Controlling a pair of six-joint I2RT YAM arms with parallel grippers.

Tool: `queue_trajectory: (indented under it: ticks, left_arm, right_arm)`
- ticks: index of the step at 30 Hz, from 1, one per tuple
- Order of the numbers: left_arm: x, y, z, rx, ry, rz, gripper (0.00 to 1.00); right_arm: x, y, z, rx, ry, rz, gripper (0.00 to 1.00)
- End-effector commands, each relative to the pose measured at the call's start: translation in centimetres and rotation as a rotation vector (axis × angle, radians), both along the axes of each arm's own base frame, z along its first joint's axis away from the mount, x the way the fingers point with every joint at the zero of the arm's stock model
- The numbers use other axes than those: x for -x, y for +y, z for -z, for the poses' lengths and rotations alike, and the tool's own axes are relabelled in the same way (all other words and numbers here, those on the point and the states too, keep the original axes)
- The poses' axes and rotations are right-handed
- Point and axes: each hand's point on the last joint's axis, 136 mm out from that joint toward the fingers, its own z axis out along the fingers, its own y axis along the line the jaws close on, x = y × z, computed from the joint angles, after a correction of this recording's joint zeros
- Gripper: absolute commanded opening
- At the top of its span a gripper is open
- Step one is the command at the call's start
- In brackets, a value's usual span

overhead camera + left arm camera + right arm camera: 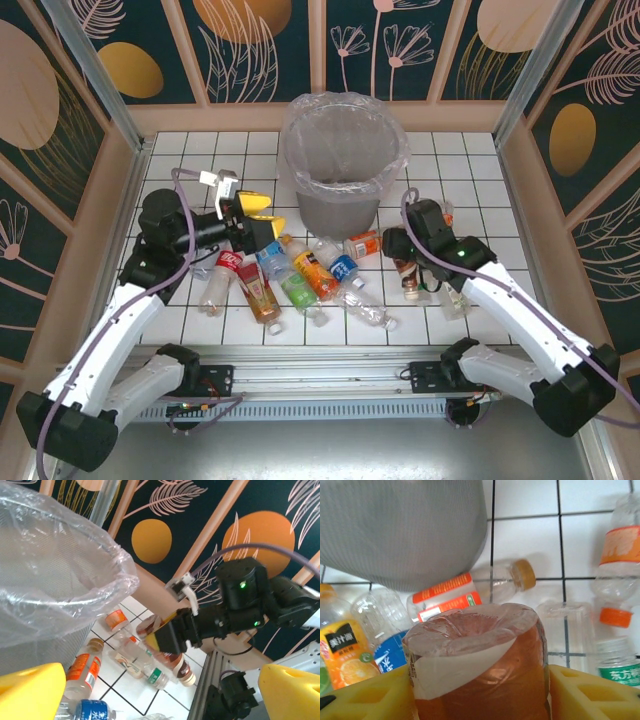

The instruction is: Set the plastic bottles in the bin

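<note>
Lined with clear plastic, the grey round wastebasket (335, 210) is standing at the back of the white tiled table (470, 160), with small clear plastic bottles (312, 272) lying scattered before it. The right wrist camera is showing the right gripper (477, 697) pinching a brown-drink bottle (480, 675) beside the wastebasket. Overhead, the left gripper (268, 214) is hanging spread and empty.

White arm links (115, 335), black joints (165, 215) and bases (212, 381), thin lilac cables (255, 545) alongside, blocky yellow fingers (30, 692), small green lights (242, 585).
</note>
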Motion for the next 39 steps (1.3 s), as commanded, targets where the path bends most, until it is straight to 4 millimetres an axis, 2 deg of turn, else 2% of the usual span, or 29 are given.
queue_trajectory:
  ticks: [1,2,4,8,14,18,20,22,30,32,39]
  left_arm:
    - [-0.2,-0.8,-2.3,-0.027,-0.144,-0.007,0.98]
    - [-0.3,-1.1,-2.2,-0.038,-0.152,-0.004,0.99]
    - [-0.3,-1.4,-3.5,-0.044,-0.202,0.001,0.99]
    - [-0.8,-2.0,-3.6,-0.072,-0.235,0.002,0.99]
    - [-2.0,-2.1,-1.3,-0.132,-0.216,-0.038,0.98]
    - [-0.8,-2.5,-1.0,-0.115,-0.236,0.028,0.98]
    - [-0.2,-2.5,-1.3,-0.102,-0.262,0.050,0.99]
    - [-0.1,-2.4,-0.5,-0.113,-0.271,0.047,0.98]
    - [-0.9,-1.7,0.7,-0.146,-0.270,-0.022,0.98]
    - [-1.2,-1.7,1.1,-0.156,-0.265,-0.033,0.98]
    - [-1.9,-1.4,2.1,-0.184,-0.261,-0.071,0.99]
  right_arm:
    - [0.2,-1.3,-3.3,-0.006,-0.058,0.036,0.61]
    - [0.1,-1.4,-4.4,-0.014,-0.082,0.040,0.61]
    - [-0.1,-1.4,-6.5,-0.034,-0.129,0.035,0.61]
    - [-1.1,-0.4,-10.9,-0.086,-0.223,0.001,0.61]
    - [-3.2,1.7,-17.5,-0.137,-0.359,-0.068,0.61]
    - [-5.2,3.1,-20.9,-0.137,-0.433,-0.102,0.61]
    - [-6.3,3.7,-21.9,-0.135,-0.466,-0.113,0.60]
    - [-7.4,4.6,-22.8,-0.140,-0.495,-0.130,0.60]
    - [-11.7,7.8,-24.7,-0.141,-0.556,-0.180,0.61]
    - [-13.0,7.4,-25.2,-0.135,-0.568,-0.171,0.60]
    - [-16.1,8.4,-25.3,-0.136,-0.580,-0.198,0.60]
